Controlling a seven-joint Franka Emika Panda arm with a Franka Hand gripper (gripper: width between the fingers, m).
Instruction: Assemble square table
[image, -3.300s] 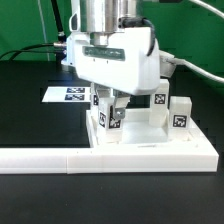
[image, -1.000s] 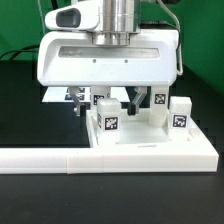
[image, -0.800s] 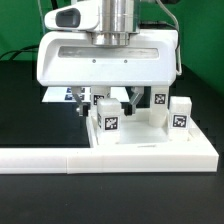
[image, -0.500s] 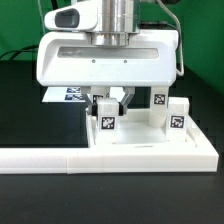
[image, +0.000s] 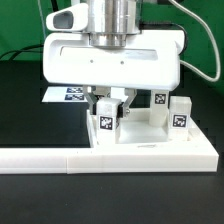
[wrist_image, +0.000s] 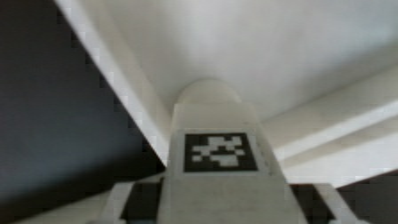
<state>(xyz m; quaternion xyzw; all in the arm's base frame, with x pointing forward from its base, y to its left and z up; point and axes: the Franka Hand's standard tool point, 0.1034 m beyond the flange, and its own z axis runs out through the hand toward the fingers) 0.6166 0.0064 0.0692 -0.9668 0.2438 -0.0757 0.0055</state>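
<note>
Barrier first: we see a long white L-shaped plastic barrier (image: 105, 157) along the front of the black table (image: 25, 110). Against it sits the white square tray-like tabletop (image: 150, 140). Above hangs our white two-finger gripper (image: 110, 108), jaws partly closed on a small white tagged block leg (image: 106, 118) standing on the tabletop; three more legs (image: 180, 113) stand nearby.
</note>
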